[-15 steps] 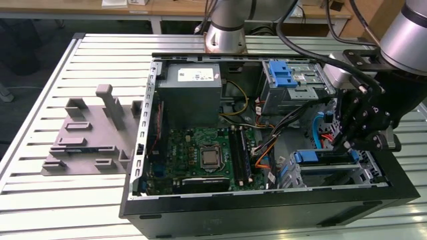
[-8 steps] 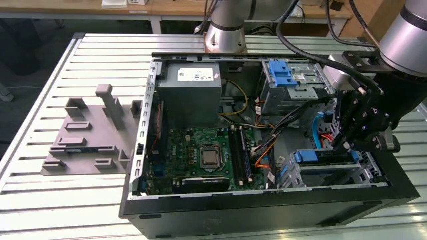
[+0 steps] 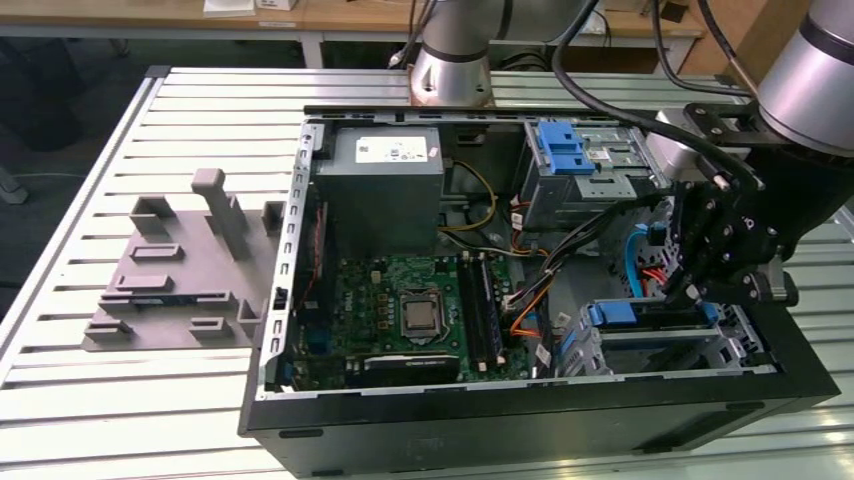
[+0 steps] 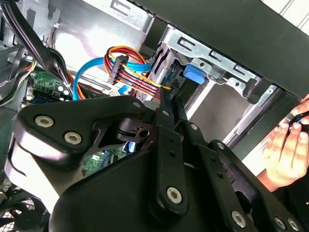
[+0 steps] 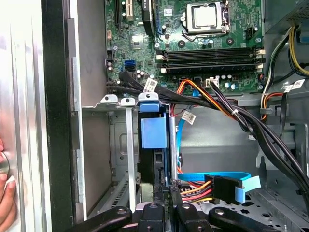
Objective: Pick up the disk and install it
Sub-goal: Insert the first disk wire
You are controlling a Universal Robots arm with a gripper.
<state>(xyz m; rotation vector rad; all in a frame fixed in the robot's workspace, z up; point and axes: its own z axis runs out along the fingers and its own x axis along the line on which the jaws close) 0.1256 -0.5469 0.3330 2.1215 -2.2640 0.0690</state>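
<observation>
Gripper point(image 3: 697, 290) first: mine hangs low inside the open computer case point(image 3: 534, 420), at the drive cage point(image 3: 667, 345) in the corner on the exterior view's right. Its fingers point(image 5: 163, 205) are pressed close together in the first wrist view, pinching the thin edge of the disk point(image 5: 155, 145) — that one stands on edge in the cage slot, its blue bracket tab facing outward between the grey metal rails. Just beside my fingers a cable plug point(image 5: 222, 187) with red, orange and yellow wires and a flat blue ribbon lies on the case floor. Beyond the cage sits the green motherboard point(image 3: 400, 310), with the grey power supply box point(image 3: 387, 185) farther back. A person's hand point(image 4: 289, 150) rests at the case's outer wall.
</observation>
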